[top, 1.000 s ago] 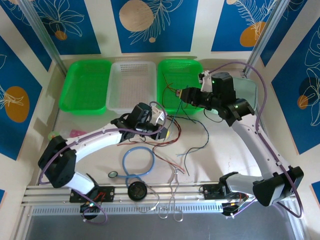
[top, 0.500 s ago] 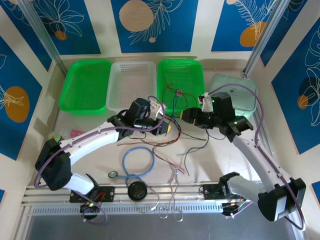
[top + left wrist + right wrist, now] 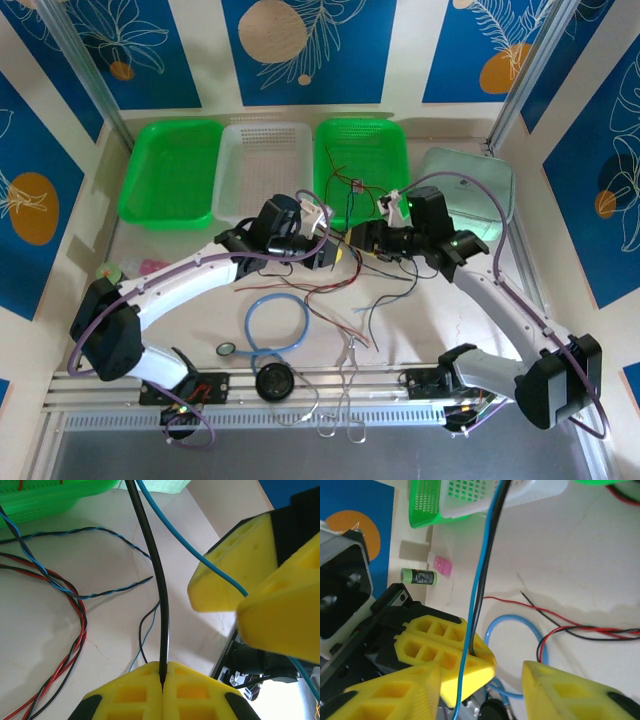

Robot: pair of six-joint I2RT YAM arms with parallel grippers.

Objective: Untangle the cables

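Nearby, in the left wrist view, clamps the left gripper (image 3: 162, 669) fully closed on a black cable (image 3: 158, 580). Straddles a blue cable (image 3: 485, 555) with the right gripper (image 3: 481, 672), jaws apart, gripping nothing; gap plainer here than from above. Overhead, shows loose cables (image 3: 332, 292) mid-table, before a green basket (image 3: 385, 160).

A white perforated plastic basket (image 3: 264, 170) is flanked by a bright green plastic basket (image 3: 172, 172) and a second green basket (image 3: 385, 150). In front of it, thin flexible cables (image 3: 159, 585) are coloured red, black and blue. Behind it, blue wall panels (image 3: 350, 80) are patterned with white leaves.
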